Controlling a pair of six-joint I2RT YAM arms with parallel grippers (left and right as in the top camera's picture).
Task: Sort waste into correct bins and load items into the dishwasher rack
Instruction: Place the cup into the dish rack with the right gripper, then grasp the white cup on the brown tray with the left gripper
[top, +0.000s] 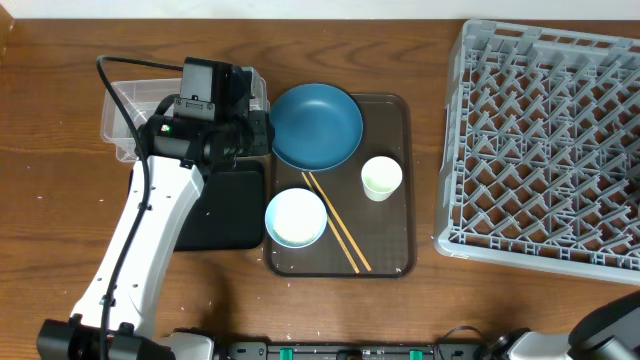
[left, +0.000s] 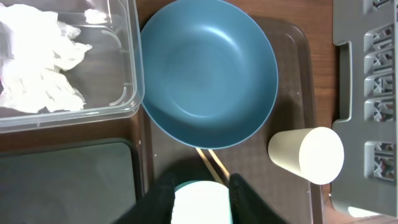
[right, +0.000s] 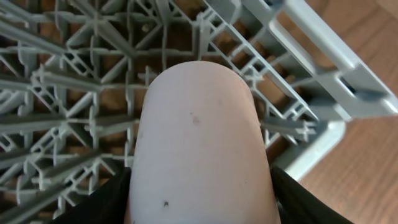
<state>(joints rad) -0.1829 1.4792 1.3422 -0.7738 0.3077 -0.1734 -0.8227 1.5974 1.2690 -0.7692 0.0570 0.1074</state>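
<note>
The right tool (right: 202, 202) was opening around a white cup (right: 199, 124), dishwasher rack (right: 74, 81) directly beneath it. The left tool (left: 200, 199) stood apart, pale bowl (left: 202, 191) showing between its fingers (left: 163, 200), blue plate (left: 208, 71) just ahead.

No writing seems legible anywhere, the dishwasher rack (top: 540, 140) included.

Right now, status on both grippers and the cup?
Left gripper open, over tray. Right gripper opening around cup, above rack. No obstruction in view.
</note>
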